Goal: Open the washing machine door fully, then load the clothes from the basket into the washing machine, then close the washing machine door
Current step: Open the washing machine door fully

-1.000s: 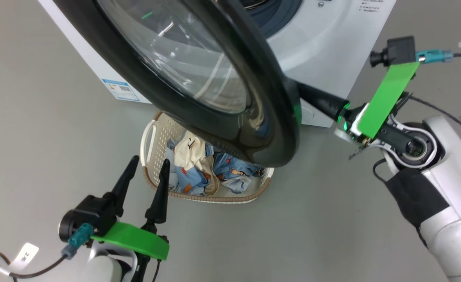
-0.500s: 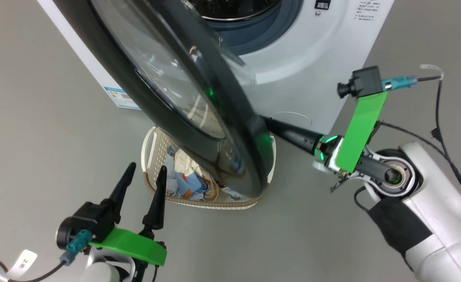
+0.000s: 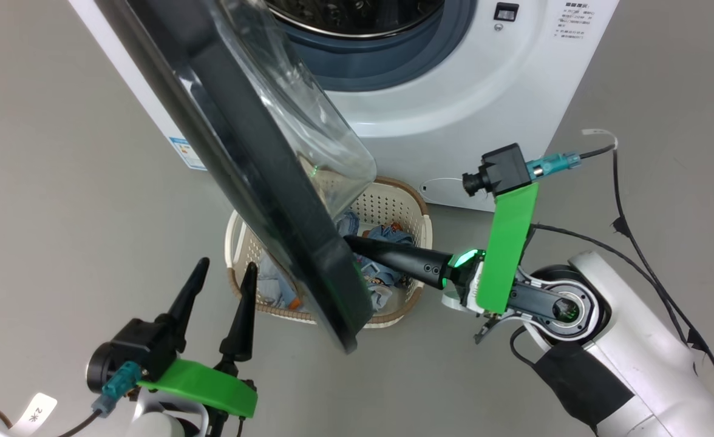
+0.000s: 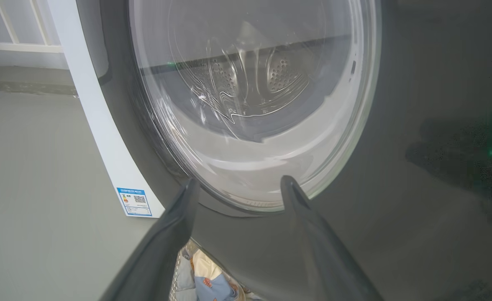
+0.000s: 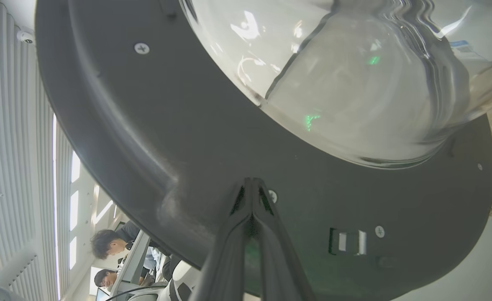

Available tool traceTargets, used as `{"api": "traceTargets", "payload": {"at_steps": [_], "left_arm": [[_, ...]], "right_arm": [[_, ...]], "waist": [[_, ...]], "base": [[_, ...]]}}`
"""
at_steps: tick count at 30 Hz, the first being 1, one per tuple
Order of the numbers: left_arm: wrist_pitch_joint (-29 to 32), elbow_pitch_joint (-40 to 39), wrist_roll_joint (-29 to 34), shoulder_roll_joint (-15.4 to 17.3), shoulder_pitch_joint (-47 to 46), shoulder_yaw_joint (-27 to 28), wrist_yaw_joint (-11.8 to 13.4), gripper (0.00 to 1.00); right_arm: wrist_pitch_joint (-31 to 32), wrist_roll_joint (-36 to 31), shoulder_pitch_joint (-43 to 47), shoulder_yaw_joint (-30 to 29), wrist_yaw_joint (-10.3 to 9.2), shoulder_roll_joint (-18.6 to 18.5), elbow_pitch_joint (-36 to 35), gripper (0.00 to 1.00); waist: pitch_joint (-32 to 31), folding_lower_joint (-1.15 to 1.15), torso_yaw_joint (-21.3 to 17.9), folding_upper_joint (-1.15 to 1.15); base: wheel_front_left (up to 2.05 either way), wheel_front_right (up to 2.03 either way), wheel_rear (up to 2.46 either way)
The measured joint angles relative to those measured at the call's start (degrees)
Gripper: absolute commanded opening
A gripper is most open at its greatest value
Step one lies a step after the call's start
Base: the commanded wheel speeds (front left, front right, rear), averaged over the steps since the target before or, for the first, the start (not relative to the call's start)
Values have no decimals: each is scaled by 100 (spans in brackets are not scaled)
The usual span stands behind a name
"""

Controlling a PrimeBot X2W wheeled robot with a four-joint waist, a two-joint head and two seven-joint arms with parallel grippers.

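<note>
1. Glossy black plastic forms the wide rim of the door (image 3: 248, 182), and a clear glass bowl (image 3: 314, 121) bulges from its inner side.
2. In the head view the door is seen nearly edge-on, standing well out from the front of the machine (image 3: 472, 109). Its lower edge hangs over the basket (image 3: 387, 197), part of which is hidden behind it.
3. In the right wrist view the door's inner face is found to be matt and dark. Several screws (image 5: 142, 48) and a small rectangular latch slot (image 5: 348, 241) are set into it.
4. The mouth of the white machine is uncovered. The dimpled steel drum (image 3: 357, 12) and the grey-blue gasket (image 3: 387, 57) are exposed. A blue label (image 3: 187, 152) is noted low on the machine's left side and a round cap (image 3: 452, 185) at its lower front corner.
5. The basket is cream, perforated and banded in brown. It is placed on the grey floor (image 3: 59, 212) just in front of the machine. The clothes (image 3: 379, 296) are lying inside it, light blue with orange prints.
6. The right gripper (image 5: 251, 180) is reached across the basket. Its jaws are pressed fully together with nothing between them. The joined tips are set against the door's inner face, low on the rim.
7. The left gripper (image 3: 226, 264) is held low beside the basket's left end, apart from the door. Its jaws are spread wide and nothing is gripped. In the left wrist view its fingers (image 4: 175, 225) are pointed at the door's outer face, below the window.
</note>
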Motion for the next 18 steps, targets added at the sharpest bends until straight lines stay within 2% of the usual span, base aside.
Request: {"api": "traceTargets", "payload": {"at_steps": [11, 12, 13, 15, 16, 17, 18], "left_arm": [[0, 1, -1, 0, 14, 27, 0, 100], [0, 3, -1, 0, 23, 36, 0, 100], [0, 10, -1, 0, 26, 46, 0, 100], [0, 19, 0, 1, 26, 66, 0, 100], [0, 29, 1, 1, 26, 76, 0, 100], [0, 35, 7, 1, 29, 89, 0, 100], [0, 40, 34, 1, 37, 104, 0, 100]], "right_arm": [[-94, -86, 64, 58, 0, 110, 30, 0], [-146, -119, 65, 44, 0, 102, 55, 9], [-197, -148, 70, 27, 0, 90, 81, 28], [-299, -154, 81, -23, 0, 57, 131, 56], [-357, -158, 88, -44, 0, 34, 153, 93], [-404, -181, 103, -57, 0, 8, 171, 100], [-465, -210, 122, -71, 0, -12, 208, 100]], "waist": [[-75, 0, -18, 0], [-81, 0, -29, 0], [-90, 0, -42, 0], [-108, 0, -78, 0], [-118, 0, -100, 0], [-130, 0, -123, 0], [-143, 0, -147, 0]], "base": [[0, 0, 0], [0, 0, 0], [0, 0, 0], [0, 0, 0], [0, 0, 0], [0, 0, 0], [0, 0, 0]]}}
